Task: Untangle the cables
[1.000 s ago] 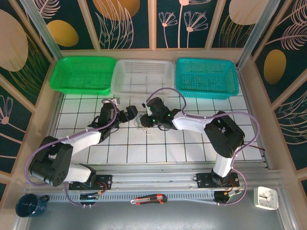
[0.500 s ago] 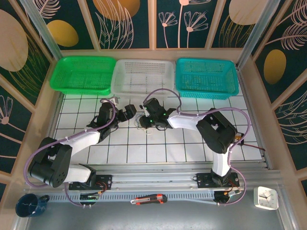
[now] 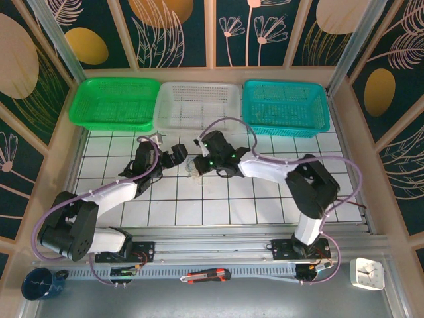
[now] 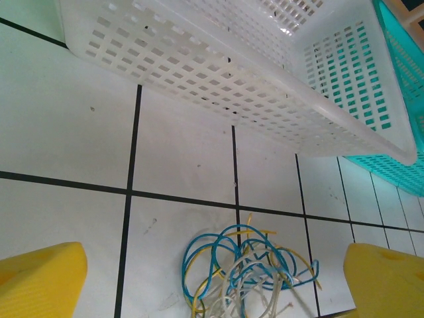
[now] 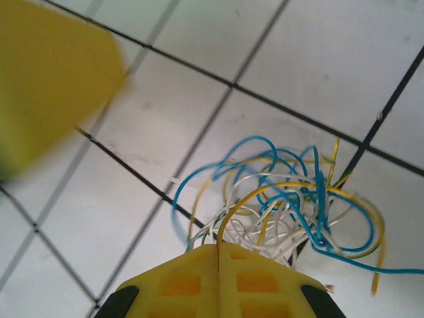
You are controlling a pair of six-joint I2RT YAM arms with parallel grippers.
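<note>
The cables (image 3: 193, 166) are a small tangle of thin blue, yellow and white cords on the white gridded table, between the two grippers. In the right wrist view my right gripper (image 5: 217, 248) is shut on a yellow cord, with the rest of the tangle (image 5: 291, 199) spreading out beyond its tip. From above, the right gripper (image 3: 199, 161) sits at the tangle's right edge. My left gripper (image 3: 180, 156) is open just left of the cables. Its yellow fingers (image 4: 40, 275) stand wide on either side of the tangle (image 4: 245, 268) without touching it.
Three baskets line the far edge: green (image 3: 116, 103), white (image 3: 197, 106) and teal (image 3: 285, 107). The white basket's wall (image 4: 218, 66) is close beyond the left gripper. A blurred yellow finger (image 5: 53, 73) of the left gripper shows at the upper left of the right wrist view.
My right gripper has closed its jaws on the cables. The left gripper has stayed open and in place.
</note>
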